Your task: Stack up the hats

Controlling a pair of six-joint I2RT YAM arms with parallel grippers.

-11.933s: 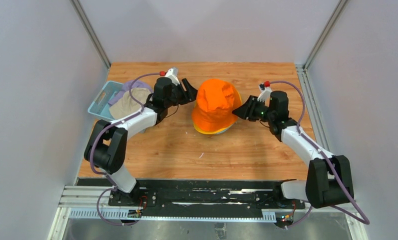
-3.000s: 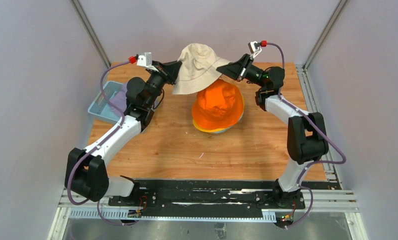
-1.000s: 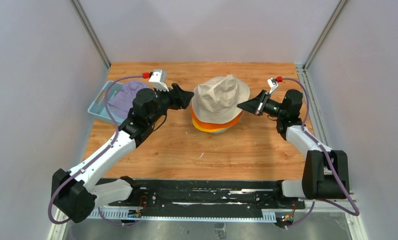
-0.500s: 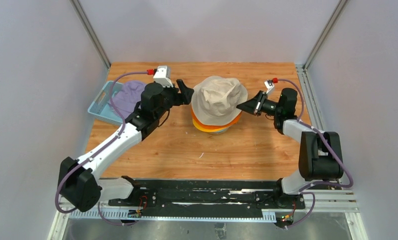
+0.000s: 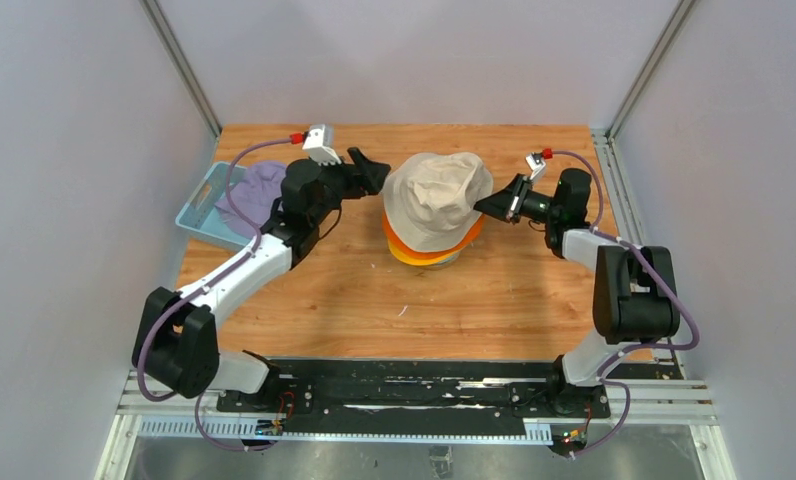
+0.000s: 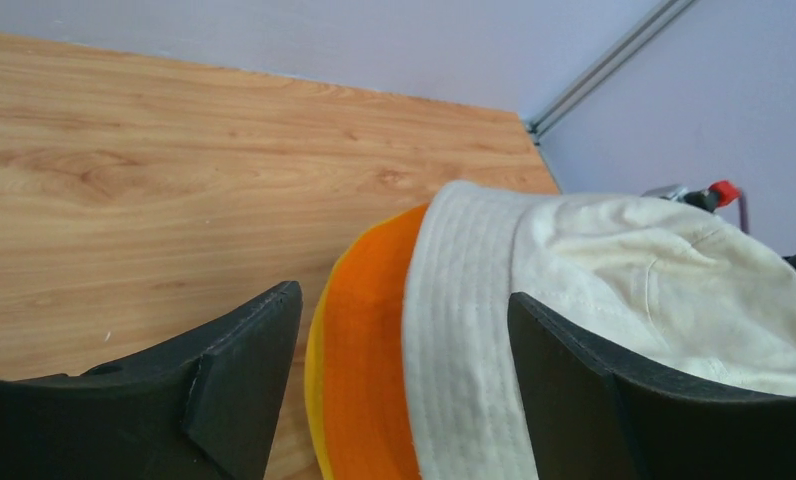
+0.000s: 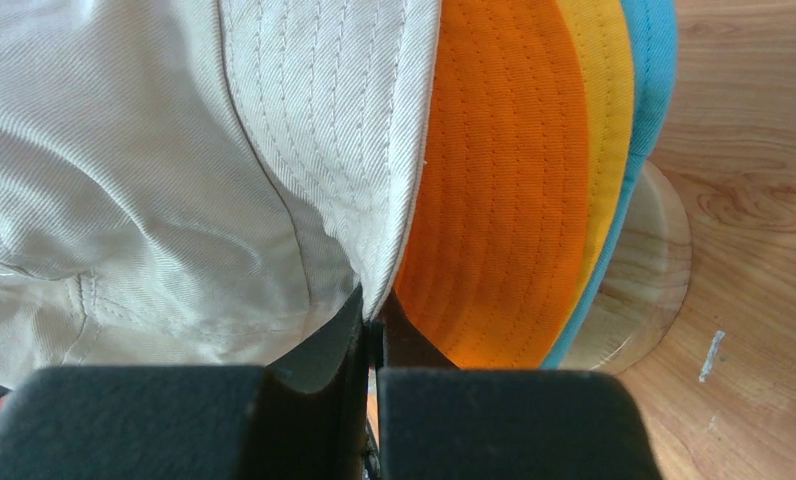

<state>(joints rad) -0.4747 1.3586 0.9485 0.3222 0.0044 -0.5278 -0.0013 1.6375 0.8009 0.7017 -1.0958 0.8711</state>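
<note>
The beige hat lies on top of the stack, over the orange hat, with yellow and teal brims under it in the right wrist view. My right gripper is shut on the beige hat's right brim. My left gripper is open and empty, just left of the stack; the beige brim and orange brim show between its fingers. The lavender hat lies in the basket. The grey hat is hidden.
The light blue basket stands at the table's left edge. The wooden hat stand's round base shows under the stack. Grey walls close in the table on three sides.
My left gripper has let go of the beige brim and drawn back up and left, open. My right gripper stays shut on the right brim. The beige hat has settled onto the orange one.
</note>
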